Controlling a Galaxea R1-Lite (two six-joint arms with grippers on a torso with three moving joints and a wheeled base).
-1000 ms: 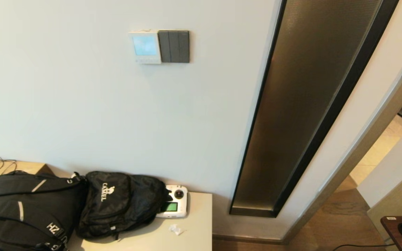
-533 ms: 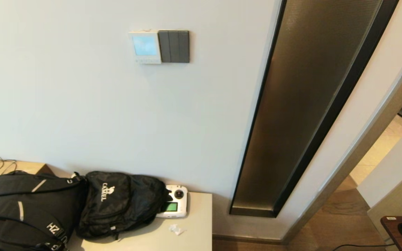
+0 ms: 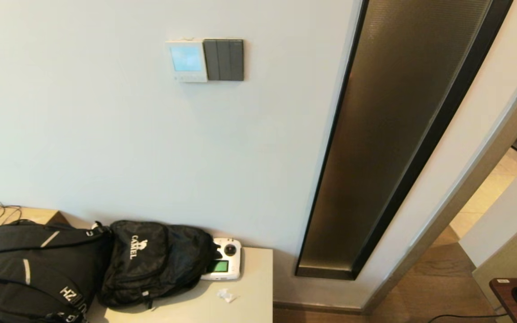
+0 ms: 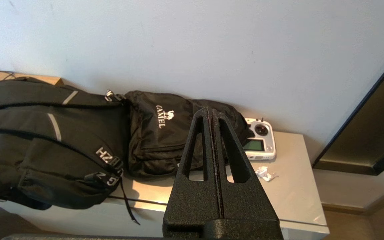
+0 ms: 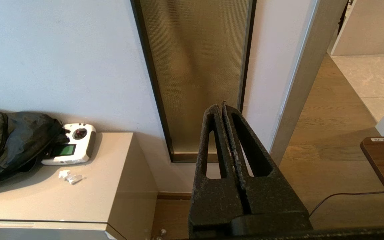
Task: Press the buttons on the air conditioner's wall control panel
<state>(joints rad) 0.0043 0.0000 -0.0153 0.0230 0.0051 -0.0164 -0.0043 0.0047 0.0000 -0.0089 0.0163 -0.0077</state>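
The air conditioner's wall control panel (image 3: 186, 60) is a small white square on the wall, high in the head view, with a glowing pale blue screen. Its row of tiny pale buttons (image 3: 187, 77) runs along the bottom edge. Neither arm shows in the head view. My left gripper (image 4: 210, 111) is shut and empty, low down, pointing over the black bags on the cabinet. My right gripper (image 5: 220, 106) is shut and empty, low down, pointing at the foot of the bronze wall strip. The panel is out of both wrist views.
A dark grey switch plate (image 3: 224, 59) touches the panel's right side. Below, a pale cabinet (image 3: 249, 296) holds two black backpacks (image 3: 151, 260), a white handheld remote (image 3: 224, 265) and a paper scrap (image 3: 226, 295). A bronze wall strip (image 3: 388, 134) and a doorway lie right.
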